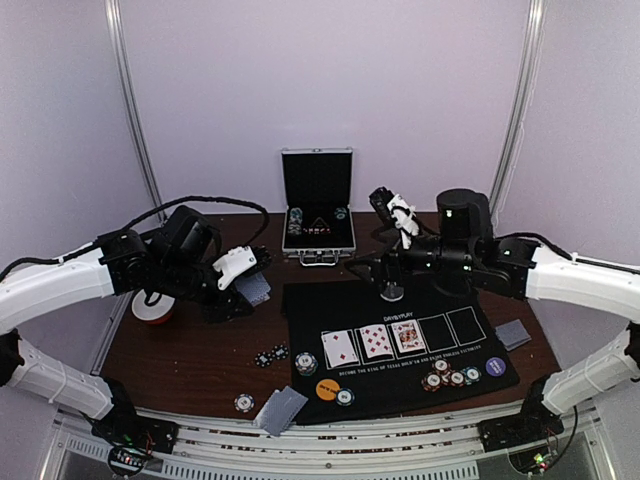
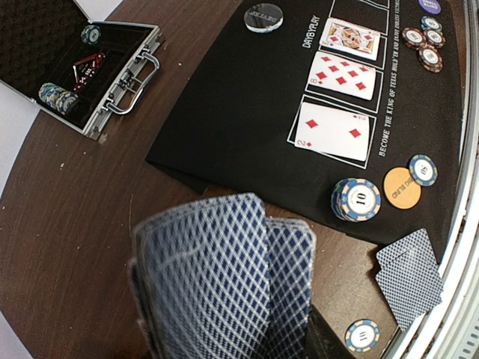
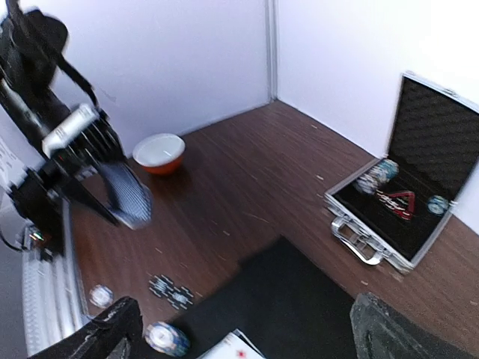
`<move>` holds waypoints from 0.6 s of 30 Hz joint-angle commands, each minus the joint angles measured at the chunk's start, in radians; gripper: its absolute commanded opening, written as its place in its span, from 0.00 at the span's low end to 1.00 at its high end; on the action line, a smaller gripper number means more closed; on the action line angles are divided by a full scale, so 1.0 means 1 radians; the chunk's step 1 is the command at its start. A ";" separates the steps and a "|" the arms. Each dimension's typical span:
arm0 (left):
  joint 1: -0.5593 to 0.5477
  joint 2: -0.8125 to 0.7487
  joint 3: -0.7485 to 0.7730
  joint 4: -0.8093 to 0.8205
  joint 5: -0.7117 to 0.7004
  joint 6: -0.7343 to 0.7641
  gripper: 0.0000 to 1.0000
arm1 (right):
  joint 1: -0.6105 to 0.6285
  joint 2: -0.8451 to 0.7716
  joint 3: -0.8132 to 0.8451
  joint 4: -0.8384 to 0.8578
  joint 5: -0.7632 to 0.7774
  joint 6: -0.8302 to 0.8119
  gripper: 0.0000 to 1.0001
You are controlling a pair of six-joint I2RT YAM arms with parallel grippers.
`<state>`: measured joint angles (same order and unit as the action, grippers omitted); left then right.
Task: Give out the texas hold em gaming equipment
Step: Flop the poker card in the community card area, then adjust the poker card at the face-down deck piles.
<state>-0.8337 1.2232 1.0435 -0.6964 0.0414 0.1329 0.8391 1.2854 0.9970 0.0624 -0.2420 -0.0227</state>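
My left gripper [image 1: 240, 283] is shut on a deck of blue-backed playing cards [image 2: 224, 277], held above the wood left of the black mat [image 1: 400, 395]. Three face-up cards [image 1: 375, 342] lie in the mat's marked boxes. An orange button [image 1: 327, 389], a chip stack [image 1: 306, 362] and a single chip [image 1: 345, 397] sit at the mat's near left. A purple button [image 1: 495, 367] and several chips [image 1: 445, 378] sit at its near right. A silver-grey button [image 2: 264, 16] lies at the mat's far edge. My right gripper [image 3: 247, 336] is open and empty above it.
The open silver case [image 1: 318, 208] with chips stands at the back. A red-and-white bowl [image 1: 153, 310] sits at the left. Face-down cards [image 1: 280, 408] and a chip [image 1: 244, 403] lie by the front edge, black chips [image 1: 270, 355] beside the mat, more face-down cards [image 1: 513, 334] at the right.
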 commanded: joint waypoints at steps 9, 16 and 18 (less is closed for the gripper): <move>-0.001 -0.008 0.038 0.046 0.037 0.003 0.41 | 0.070 0.435 0.318 0.213 -0.356 0.286 0.95; -0.001 -0.001 0.041 0.046 0.035 0.008 0.41 | 0.094 0.565 0.415 0.180 -0.352 0.237 0.95; -0.001 -0.002 0.042 0.046 0.035 0.007 0.41 | 0.098 0.589 0.424 0.187 -0.355 0.229 0.95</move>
<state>-0.8337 1.2232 1.0466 -0.6956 0.0639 0.1329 0.9371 1.8381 1.3846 0.2344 -0.5793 0.2401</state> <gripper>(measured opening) 0.405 0.950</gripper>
